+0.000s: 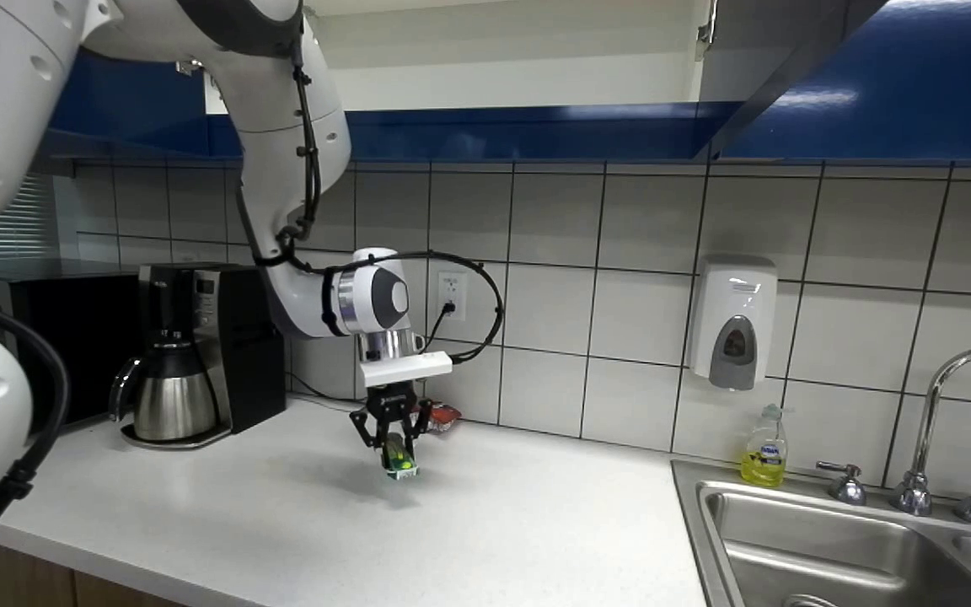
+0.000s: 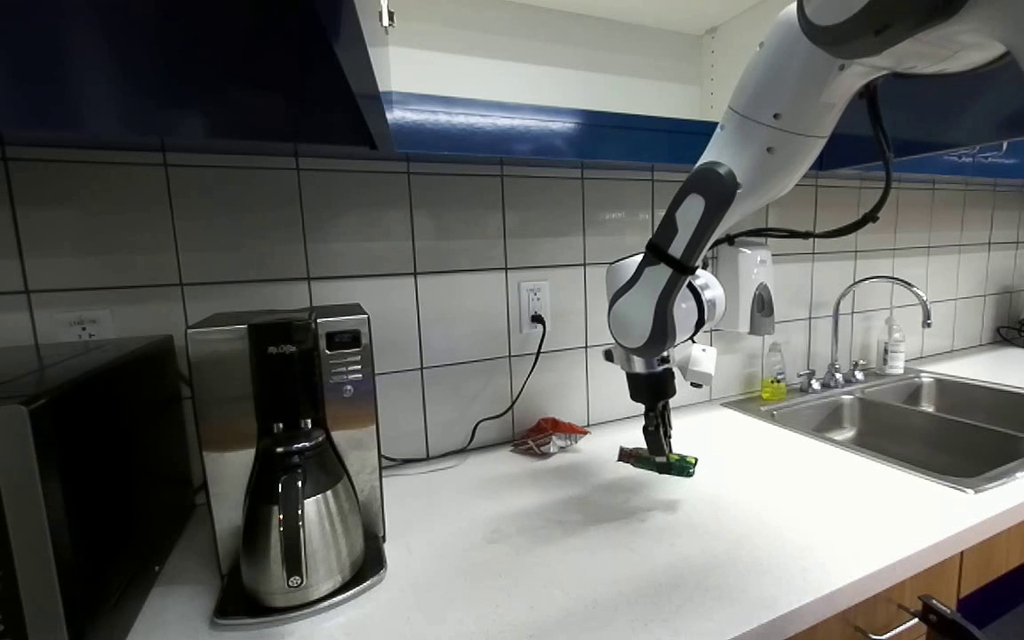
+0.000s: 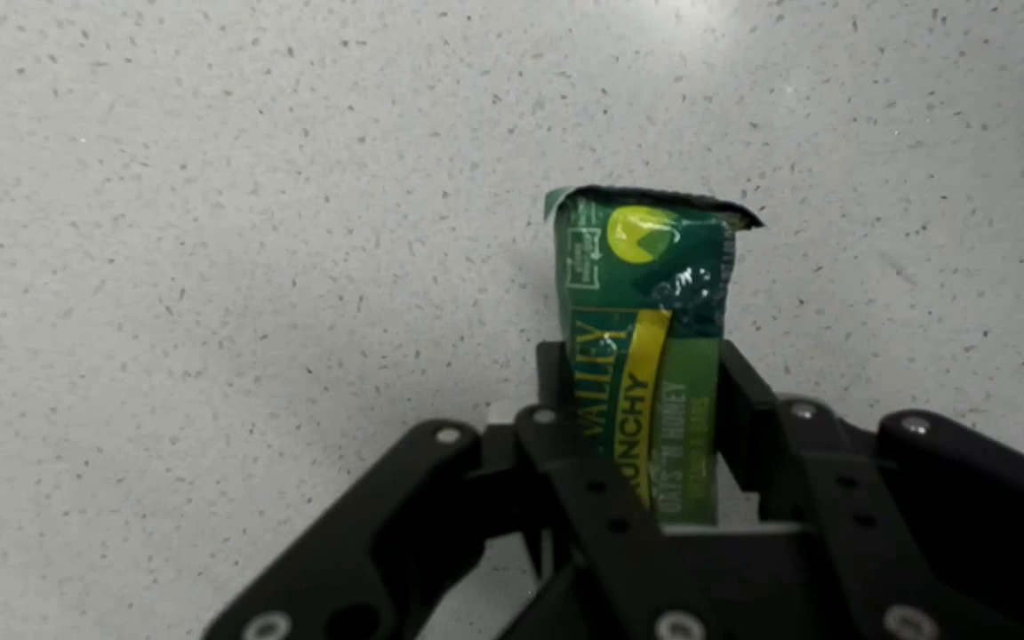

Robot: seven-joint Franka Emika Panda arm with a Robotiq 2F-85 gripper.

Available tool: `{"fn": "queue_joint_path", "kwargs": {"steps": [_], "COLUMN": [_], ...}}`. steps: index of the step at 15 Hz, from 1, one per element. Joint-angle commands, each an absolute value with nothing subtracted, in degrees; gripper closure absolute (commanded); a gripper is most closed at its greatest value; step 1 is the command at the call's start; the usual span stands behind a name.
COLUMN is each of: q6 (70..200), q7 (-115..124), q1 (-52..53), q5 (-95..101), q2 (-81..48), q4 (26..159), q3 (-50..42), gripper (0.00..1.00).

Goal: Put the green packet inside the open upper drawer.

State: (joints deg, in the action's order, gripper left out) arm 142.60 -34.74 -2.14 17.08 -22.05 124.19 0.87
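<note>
A green packet with yellow print fills the space between the black fingers in the wrist view, and both of them press its long sides. My gripper is shut on it. In both exterior views the packet hangs a little above the white counter, its shadow below it; from the side the packet lies roughly level. The open upper drawer is the overhead compartment with a pale interior and a blue lower frame, well above the gripper. Its floor is hidden from these low viewpoints.
A coffee maker and a black microwave stand at one end of the counter. A red wrapper lies by the tiled wall near a plugged-in cord. The sink is at the opposite end. A raised blue door borders the compartment.
</note>
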Motion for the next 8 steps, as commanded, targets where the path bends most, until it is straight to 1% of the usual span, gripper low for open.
{"fn": "queue_joint_path", "kwargs": {"steps": [1,4,8], "q6": [142.63,143.02,145.12], "q7": [-32.67,-30.42,-21.69], "q1": [-2.17,-2.18,-2.17], "q5": [17.9,17.05,13.62], "q2": [-16.87,-14.29,-9.51], "q4": [128.87,131.62,136.56], "q3": [0.87,0.81,0.73], "gripper": [0.84,0.84,0.84]}}
